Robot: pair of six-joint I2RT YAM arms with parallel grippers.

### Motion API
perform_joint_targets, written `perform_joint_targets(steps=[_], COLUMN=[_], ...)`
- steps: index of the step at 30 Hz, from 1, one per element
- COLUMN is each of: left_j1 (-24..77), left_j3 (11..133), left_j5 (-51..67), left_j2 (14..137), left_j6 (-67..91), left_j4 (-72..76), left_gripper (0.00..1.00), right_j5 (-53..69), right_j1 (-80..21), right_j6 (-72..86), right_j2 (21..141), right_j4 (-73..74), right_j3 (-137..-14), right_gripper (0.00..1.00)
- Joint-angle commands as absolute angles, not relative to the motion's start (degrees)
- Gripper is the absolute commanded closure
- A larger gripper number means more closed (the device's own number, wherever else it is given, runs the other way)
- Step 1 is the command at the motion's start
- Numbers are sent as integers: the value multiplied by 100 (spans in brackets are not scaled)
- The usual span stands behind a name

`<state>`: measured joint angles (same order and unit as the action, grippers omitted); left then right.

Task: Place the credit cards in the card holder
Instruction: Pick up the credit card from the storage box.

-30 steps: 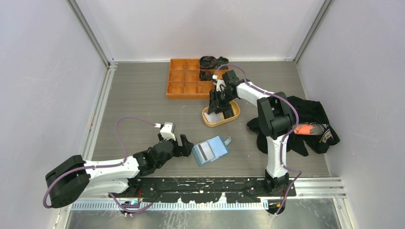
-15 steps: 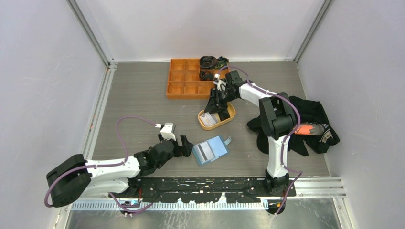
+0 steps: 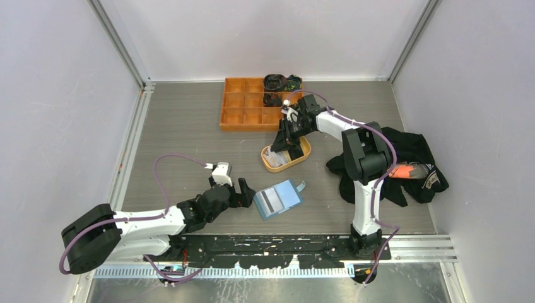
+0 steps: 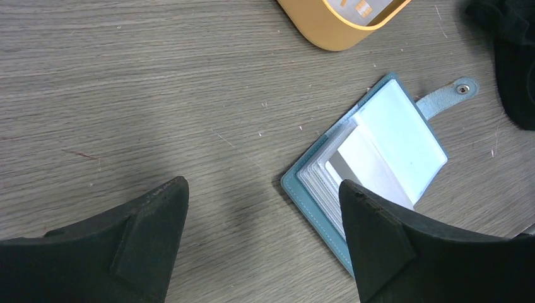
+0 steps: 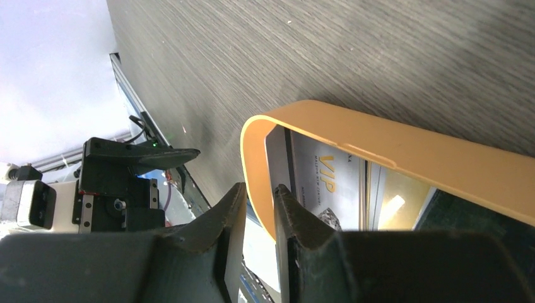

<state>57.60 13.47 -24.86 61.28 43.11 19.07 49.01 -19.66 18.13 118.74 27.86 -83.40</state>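
Tan dish [image 3: 285, 168] has slid left, its wall pinched by right gripper [image 5: 260, 189].

The grey wood-grain worktop [image 3: 189, 139] is finely streaked, with a few pale scratches; the blue folding leather-look card holder [image 4: 378, 145] has pale stitching along its edge, milky clear sleeves and a silver stud on its blue tab; the tan-orange oval plastic dish [image 5: 404, 158] holds a white plastic credit card [image 5: 328, 189] lettered VIP in gold; the bright orange compartment tray [image 3: 243, 110] is plain; the crumpled black cloth [image 3: 410, 151] carries a red-orange patch; the left end effector [image 4: 262, 186] and right end effector [image 5: 260, 189] are matte black.
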Motion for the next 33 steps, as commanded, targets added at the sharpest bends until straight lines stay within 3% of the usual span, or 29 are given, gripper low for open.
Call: perform_joint_targets(steps=[1,16,27,30,33], left_j1=[5720,5700,5671,5669,5665], left_j3=[1468,1468,1485,1490,1492], left_j5=[-2541,-2514,-2492,-2481,-2476], left_j2=[6123,6127,6167,6179,6179], left_j6=[4337,4355,4368,4373,4368], left_j4=[2224,2215,2215,2215,2207], left_gripper=[12,12,12,12,12], right_j5=[4994,4169,4236,4120,4026], right_j1=[-1985,-2208,-2425,-2426,-2399], right_j6=[1660,930,982,984,1020], right_j2=[11774,11817,12084,12056,11968], right_j4=[3029,3787,3875,3882,3876], right_j3=[-8446,-8715,-8826,-8848,-8874], right_gripper=[72,69,68,71,85])
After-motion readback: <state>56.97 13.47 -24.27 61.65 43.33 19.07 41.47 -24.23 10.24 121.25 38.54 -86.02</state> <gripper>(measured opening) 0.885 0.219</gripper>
